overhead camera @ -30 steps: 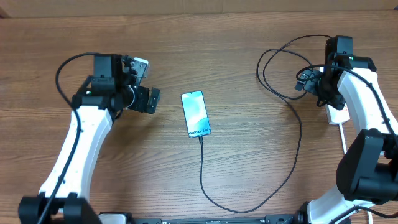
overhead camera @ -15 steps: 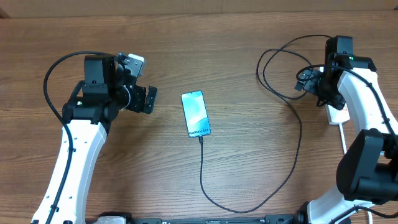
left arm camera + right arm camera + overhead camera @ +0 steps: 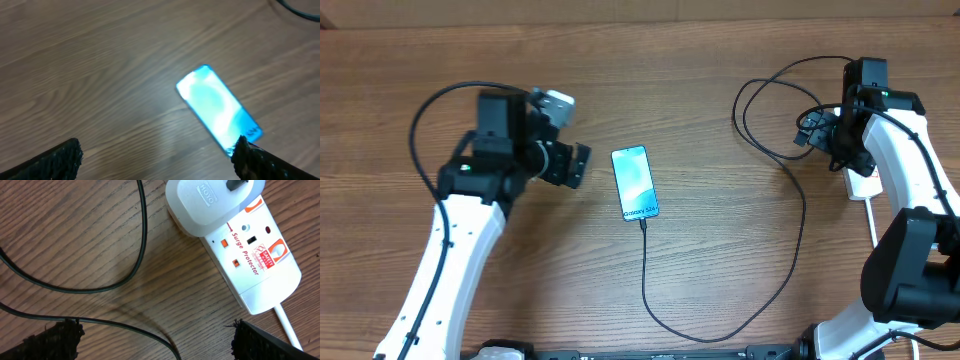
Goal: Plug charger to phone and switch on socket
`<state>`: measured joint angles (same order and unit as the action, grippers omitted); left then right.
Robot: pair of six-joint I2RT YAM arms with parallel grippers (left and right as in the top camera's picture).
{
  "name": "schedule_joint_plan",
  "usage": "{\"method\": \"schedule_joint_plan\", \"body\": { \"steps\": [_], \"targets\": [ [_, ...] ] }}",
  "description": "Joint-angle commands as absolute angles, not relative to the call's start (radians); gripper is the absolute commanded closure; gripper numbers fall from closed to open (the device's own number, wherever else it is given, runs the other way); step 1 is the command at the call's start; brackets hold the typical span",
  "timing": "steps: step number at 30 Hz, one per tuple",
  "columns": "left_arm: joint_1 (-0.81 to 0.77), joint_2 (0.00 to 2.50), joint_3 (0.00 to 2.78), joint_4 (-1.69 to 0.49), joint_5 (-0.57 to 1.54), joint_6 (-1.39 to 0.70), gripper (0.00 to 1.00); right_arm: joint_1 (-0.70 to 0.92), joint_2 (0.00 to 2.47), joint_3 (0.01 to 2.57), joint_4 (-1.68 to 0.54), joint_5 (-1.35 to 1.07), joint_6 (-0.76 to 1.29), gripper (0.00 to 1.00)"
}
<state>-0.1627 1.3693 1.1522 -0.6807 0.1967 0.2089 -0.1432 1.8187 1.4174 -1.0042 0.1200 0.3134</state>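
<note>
The phone lies flat in the middle of the table with its light blue screen up, also in the left wrist view as the phone. The charger, a thin black cable, meets the phone's near end, then loops round to the right. My left gripper hovers open just left of the phone; its right fingertip only seems to overlap the phone's corner in the left wrist view. The socket is a white strip with a white plug in it and small red switches. My right gripper is open above the wood beside it.
Loops of the black cable cross the wood beside the socket and under my right gripper. The socket's thick white cord runs toward the near edge on the right. The table is bare brown wood elsewhere.
My left gripper has shifted to the right, closer to the phone, still open. The right arm, the phone and the cable have not moved.
</note>
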Motion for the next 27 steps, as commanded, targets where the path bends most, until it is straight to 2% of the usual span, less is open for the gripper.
{"method": "schedule_joint_plan", "body": {
  "steps": [1, 4, 18, 27],
  "targets": [
    [-0.226, 1.346, 1.148, -0.694, 0.135, 0.206, 0.00, -0.147, 1.810, 1.426, -0.998, 0.134, 0.309, 0.00],
    [-0.264, 1.346, 1.148, -0.738, 0.065, 0.206, 0.00, -0.147, 1.810, 1.426, -0.998, 0.134, 0.309, 0.00],
    [-0.291, 1.346, 1.132, -0.849, 0.124, 0.194, 0.00, -0.147, 1.810, 1.426, -0.998, 0.134, 0.309, 0.00],
    [-0.291, 1.346, 0.910, -0.708, 0.254, 0.194, 0.00, -0.147, 1.810, 1.426, -0.998, 0.134, 0.309, 0.00]
  ]
}}
